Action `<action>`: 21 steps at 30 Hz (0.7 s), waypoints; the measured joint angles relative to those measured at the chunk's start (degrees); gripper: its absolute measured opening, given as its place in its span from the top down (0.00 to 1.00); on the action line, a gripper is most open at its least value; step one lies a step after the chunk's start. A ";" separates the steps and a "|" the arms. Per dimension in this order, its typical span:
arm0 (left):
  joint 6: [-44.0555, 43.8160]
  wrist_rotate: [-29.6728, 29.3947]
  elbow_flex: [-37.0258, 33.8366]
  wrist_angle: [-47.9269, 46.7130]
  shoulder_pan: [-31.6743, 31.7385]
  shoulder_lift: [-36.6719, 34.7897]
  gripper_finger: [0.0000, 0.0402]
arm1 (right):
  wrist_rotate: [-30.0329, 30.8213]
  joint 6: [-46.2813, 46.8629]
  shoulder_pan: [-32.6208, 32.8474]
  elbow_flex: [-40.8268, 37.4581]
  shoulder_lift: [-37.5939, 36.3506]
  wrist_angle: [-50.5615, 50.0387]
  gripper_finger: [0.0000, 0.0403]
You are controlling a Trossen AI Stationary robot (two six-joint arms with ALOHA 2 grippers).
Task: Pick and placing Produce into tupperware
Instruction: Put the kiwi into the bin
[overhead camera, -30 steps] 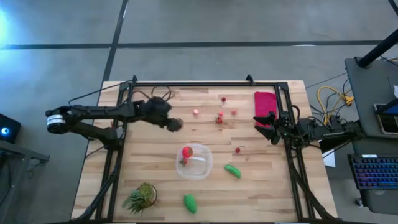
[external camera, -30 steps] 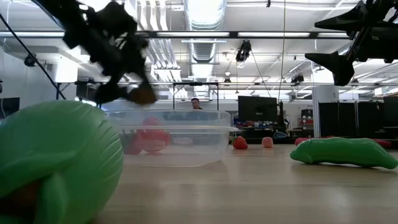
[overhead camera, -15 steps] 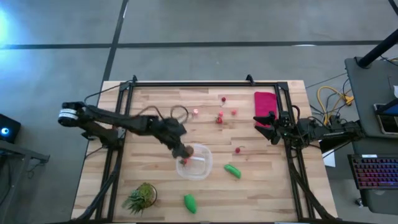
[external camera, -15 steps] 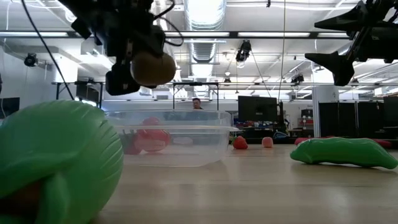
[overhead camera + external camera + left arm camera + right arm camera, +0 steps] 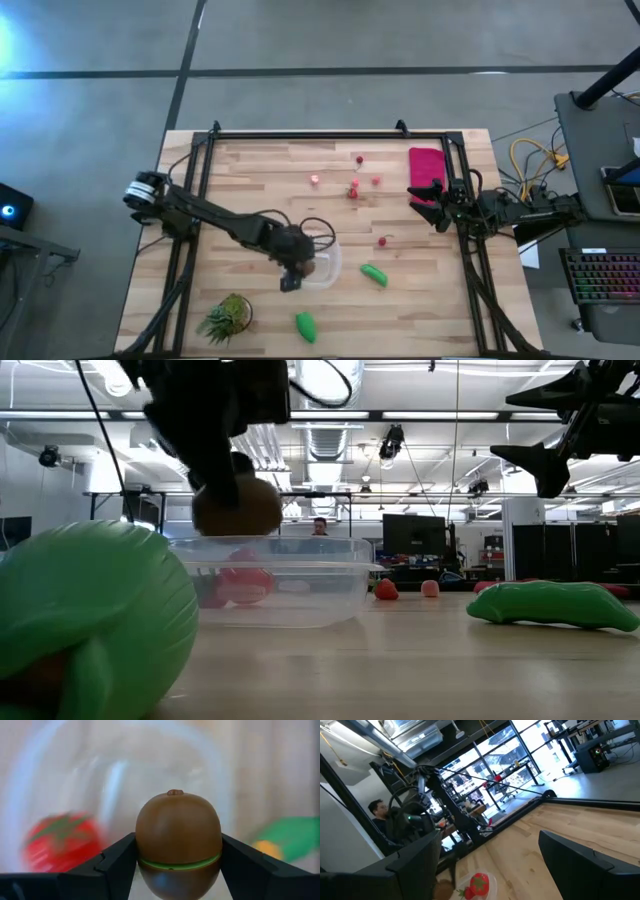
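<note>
Two green pieces (one tomato, five berries).

L gripper over tupperware

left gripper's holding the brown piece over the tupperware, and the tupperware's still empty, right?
Not quite. The left gripper does hold the brown piece over the tupperware, but the tupperware isn't empty: a red tomato already lies inside. The left wrist view shows it next to the held piece, and the low view shows it through the clear wall.
</note>
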 joint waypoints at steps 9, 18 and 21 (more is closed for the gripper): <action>-5.54 -3.14 4.23 -10.83 -0.21 -1.03 0.42 | 0.00 0.01 0.02 0.00 0.00 0.01 0.19; -6.03 1.62 3.73 -9.56 -0.55 -0.08 0.39 | 0.00 -0.01 0.00 0.00 0.04 0.05 0.19; -9.02 1.64 3.70 -9.63 -0.55 0.61 0.33 | -0.01 -0.01 0.01 0.00 -0.02 -0.03 0.19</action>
